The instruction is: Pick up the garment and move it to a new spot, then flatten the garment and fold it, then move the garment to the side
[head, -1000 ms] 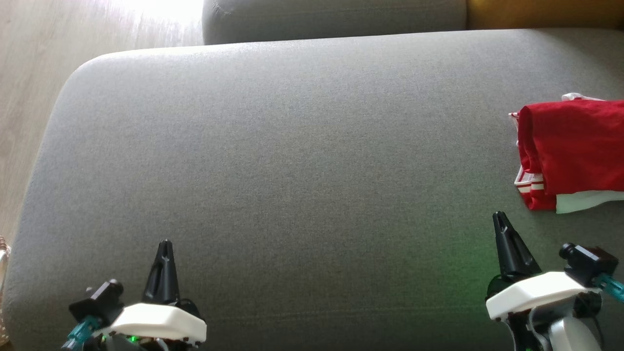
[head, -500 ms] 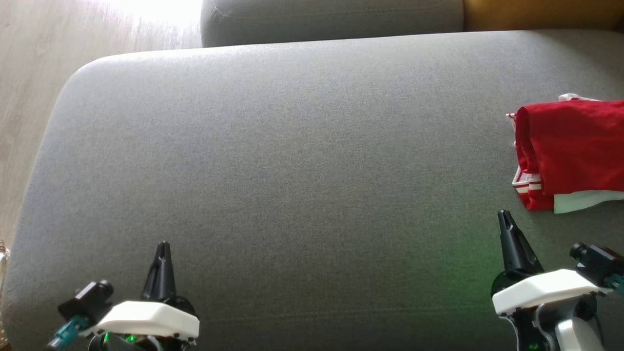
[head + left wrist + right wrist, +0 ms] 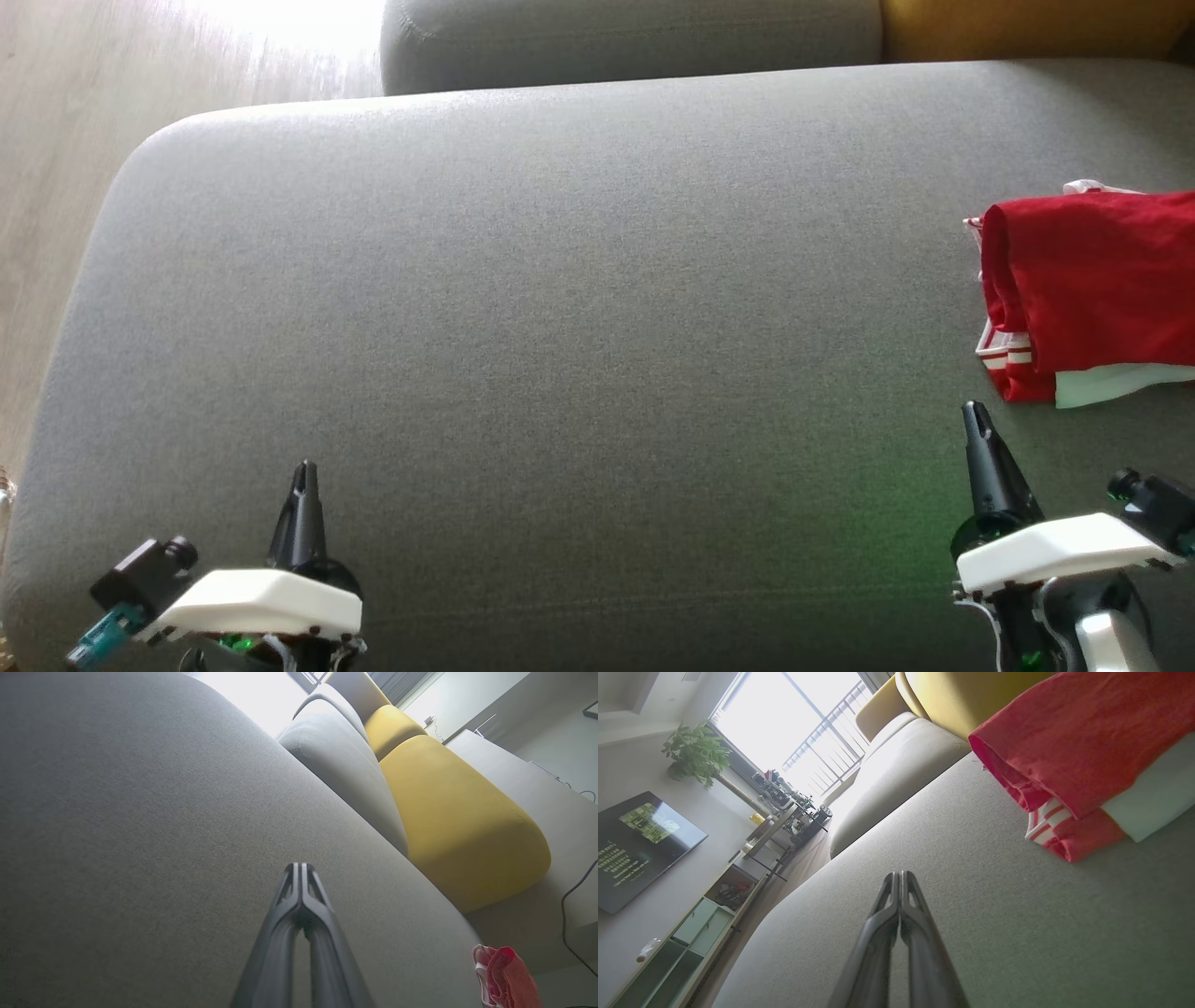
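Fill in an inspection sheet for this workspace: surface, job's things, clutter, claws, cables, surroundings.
Surface: grey sofa cushion, bare across the middle.
Job's things: red garment with white trim, folded, lying on the cushion's right side.
Clutter: nothing seen.
Claws: left claw shut, holding nothing; right claw shut, holding nothing, apart from the garment.
Cables: one dark cable beyond the sofa.
Surroundings: yellow cushion, television, potted plant, wooden floor.

Garment [image 3: 1092, 289] on seat cushion [image 3: 560, 327], far right; back cushion [image 3: 635, 37] behind
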